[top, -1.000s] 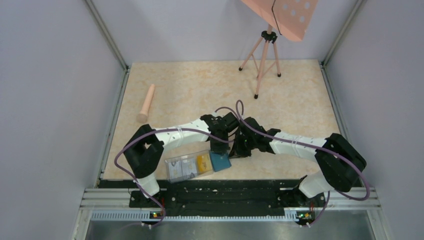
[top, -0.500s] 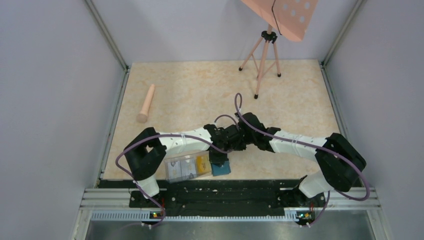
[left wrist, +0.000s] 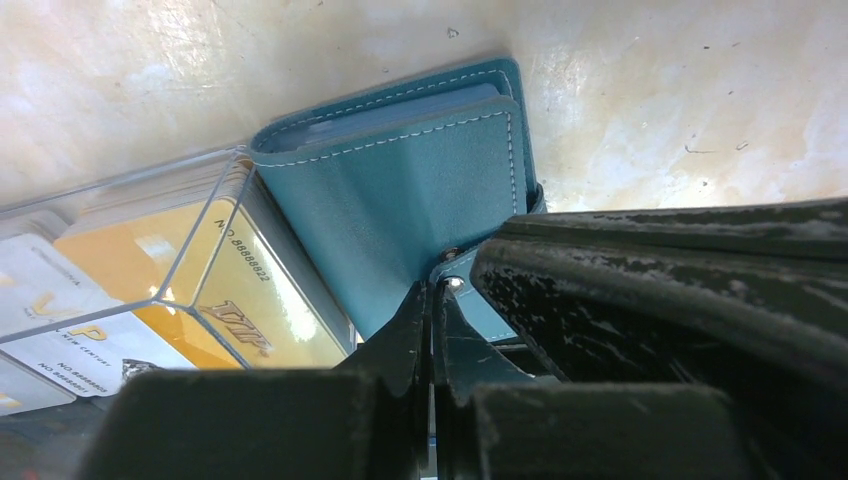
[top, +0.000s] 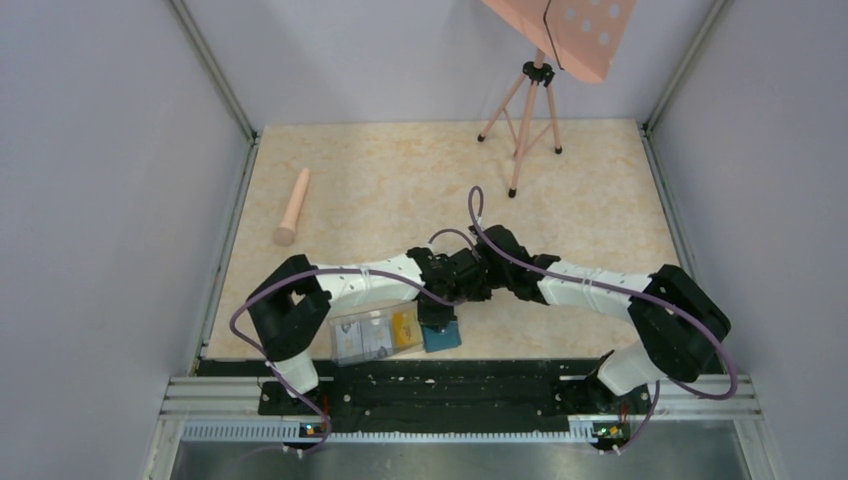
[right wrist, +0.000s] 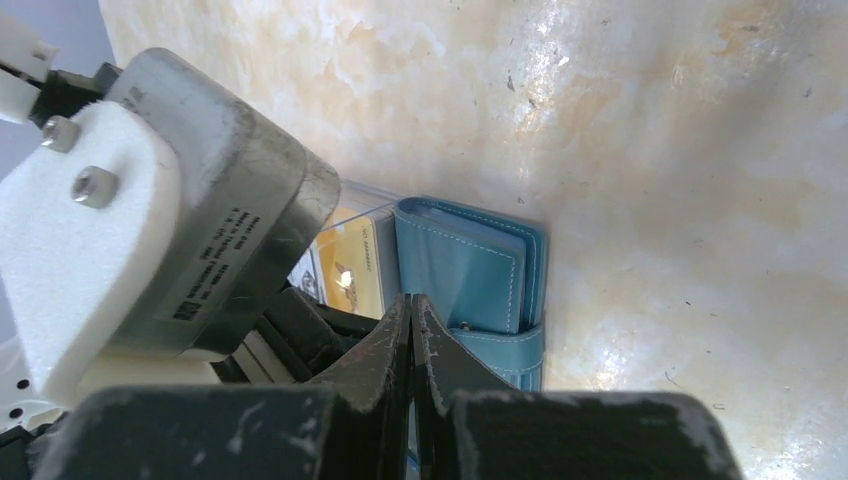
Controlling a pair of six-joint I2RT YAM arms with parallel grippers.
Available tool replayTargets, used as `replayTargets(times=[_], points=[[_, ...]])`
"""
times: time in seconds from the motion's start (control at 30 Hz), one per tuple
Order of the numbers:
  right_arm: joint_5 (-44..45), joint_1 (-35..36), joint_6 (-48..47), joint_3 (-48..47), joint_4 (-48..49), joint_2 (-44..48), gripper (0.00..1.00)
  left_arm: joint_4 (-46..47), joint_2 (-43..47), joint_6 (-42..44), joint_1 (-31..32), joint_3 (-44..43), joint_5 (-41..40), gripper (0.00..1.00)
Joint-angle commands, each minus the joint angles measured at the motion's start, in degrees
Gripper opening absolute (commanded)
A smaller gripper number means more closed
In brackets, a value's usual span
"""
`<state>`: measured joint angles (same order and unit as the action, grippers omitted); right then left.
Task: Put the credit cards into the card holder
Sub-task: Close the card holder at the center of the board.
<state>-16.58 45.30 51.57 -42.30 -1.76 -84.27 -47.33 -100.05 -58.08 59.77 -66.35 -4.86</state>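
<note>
The teal card holder lies folded shut near the table's front edge, its snap tab toward me. Pressed against its left side is a clear plastic box holding the credit cards, a yellow one and pale ones. My left gripper is shut, its tips right at the snap tab, and nothing shows between the fingers. My right gripper is also shut and empty. It hovers just behind the left one, near the card holder's back edge.
A pink tripod carrying a perforated pink board stands at the back right. A pale pink cylinder lies at the left. The black mounting rail runs just in front of the card holder and box. Grey walls enclose the table.
Over the last second my left gripper came down toward the front edge onto the card holder, which slid slightly nearer. The right gripper rose and drew back a little. Hardly any motion in the last half second.
</note>
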Motion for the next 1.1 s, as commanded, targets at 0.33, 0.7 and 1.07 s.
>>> replayTargets(times=[0.33,0.7,1.07], points=[[-1.08,0.36,0.24,2.74,3.69,6.19,0.00,3.55,8.56,4.38,-3.83,2.01,3.71,0.00],[-3.08,0.36,-0.24,3.81,2.82,6.29,0.00,4.16,6.06,4.38,-3.87,3.55,3.97,0.00],[-3.50,1.27,0.79,6.40,3.39,5.06,0.00,6.69,4.36,3.94,-3.88,5.18,3.36,0.00]])
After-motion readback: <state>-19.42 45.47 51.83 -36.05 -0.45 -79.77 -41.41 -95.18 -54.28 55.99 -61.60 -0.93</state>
